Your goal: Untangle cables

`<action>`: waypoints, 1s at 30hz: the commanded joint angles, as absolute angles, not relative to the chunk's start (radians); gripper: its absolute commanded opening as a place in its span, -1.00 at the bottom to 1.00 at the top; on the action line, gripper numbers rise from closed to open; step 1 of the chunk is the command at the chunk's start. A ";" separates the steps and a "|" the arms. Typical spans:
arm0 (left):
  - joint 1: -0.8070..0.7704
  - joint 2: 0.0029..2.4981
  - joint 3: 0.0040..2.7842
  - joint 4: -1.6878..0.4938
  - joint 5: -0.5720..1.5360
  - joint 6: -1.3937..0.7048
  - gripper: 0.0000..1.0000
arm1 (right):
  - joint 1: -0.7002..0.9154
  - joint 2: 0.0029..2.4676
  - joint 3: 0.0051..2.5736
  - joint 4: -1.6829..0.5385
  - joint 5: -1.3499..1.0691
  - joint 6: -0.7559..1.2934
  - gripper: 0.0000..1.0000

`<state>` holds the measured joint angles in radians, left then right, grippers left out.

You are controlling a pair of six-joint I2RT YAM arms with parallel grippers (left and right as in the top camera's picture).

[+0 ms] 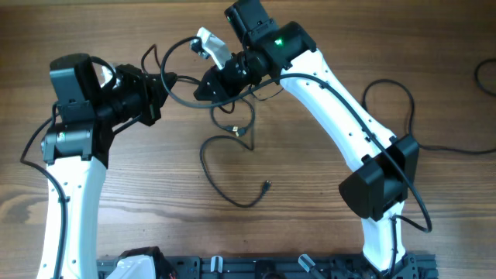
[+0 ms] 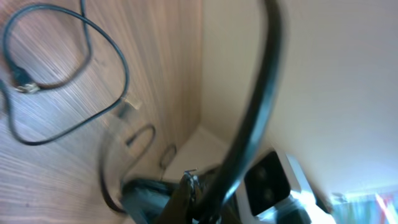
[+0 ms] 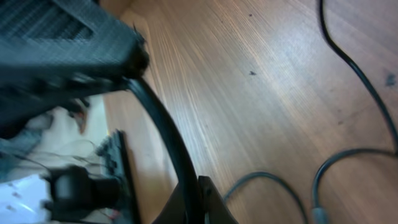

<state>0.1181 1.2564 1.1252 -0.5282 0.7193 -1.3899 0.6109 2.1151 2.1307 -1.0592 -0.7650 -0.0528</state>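
Note:
Thin black cables (image 1: 186, 97) stretch in the air between my two grippers above the wooden table (image 1: 310, 194). My left gripper (image 1: 160, 87) is shut on a cable, which runs thick and blurred across the left wrist view (image 2: 255, 106) into the jaws (image 2: 198, 194). My right gripper (image 1: 204, 87) is shut on a cable that passes between its fingers (image 3: 198, 204) in the right wrist view (image 3: 163, 121). A separate cable lies in a long loop on the table (image 1: 221, 182) ending in a small plug (image 1: 267, 184). Another plug (image 1: 236, 132) dangles below the right gripper.
A thicker black wire (image 1: 403, 93) from the right arm curls over the table at the right, and another wire (image 1: 484, 77) lies at the right edge. A black rail (image 1: 271, 267) runs along the front edge. The loop and a plug (image 2: 22, 84) also show in the left wrist view.

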 commanded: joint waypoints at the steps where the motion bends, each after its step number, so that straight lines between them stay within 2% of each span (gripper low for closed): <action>1: 0.120 1.240 1.127 -0.608 0.404 -1.395 -0.88 | 0.606 2.071 2.152 -1.063 -0.819 0.333 -0.91; 5: 0.120 1.240 1.127 -0.736 0.213 -1.368 -0.39 | 0.594 2.062 2.152 -1.062 -0.890 0.392 -0.91; 8: 0.120 1.240 1.127 -0.780 0.149 -1.193 -0.16 | 0.566 2.062 2.153 -1.054 -0.794 0.334 -0.91; 11: 0.120 1.240 1.127 -0.790 0.140 -0.997 0.35 | 0.520 2.048 2.155 -1.050 -0.645 0.289 -0.91; 13: 0.120 1.240 1.127 -0.804 0.140 -0.921 0.55 | 0.454 2.031 2.175 -1.045 -0.606 0.273 -0.91; 18: 0.120 1.240 1.127 -0.817 0.141 -0.892 0.72 | 0.255 2.017 2.297 -1.045 -0.601 0.266 -0.91; 26: 0.120 1.240 1.126 -0.828 0.140 -0.837 0.73 | -0.254 2.019 2.386 -0.962 -0.583 0.380 -0.91; 30: 0.120 1.243 1.126 -0.828 0.140 -0.814 0.74 | -0.411 2.022 2.383 -0.888 -0.551 0.397 -0.91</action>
<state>0.1173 1.2545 1.1255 -0.8268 0.1535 -0.8597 -0.3317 2.0491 2.3627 -0.9283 -0.5873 0.3634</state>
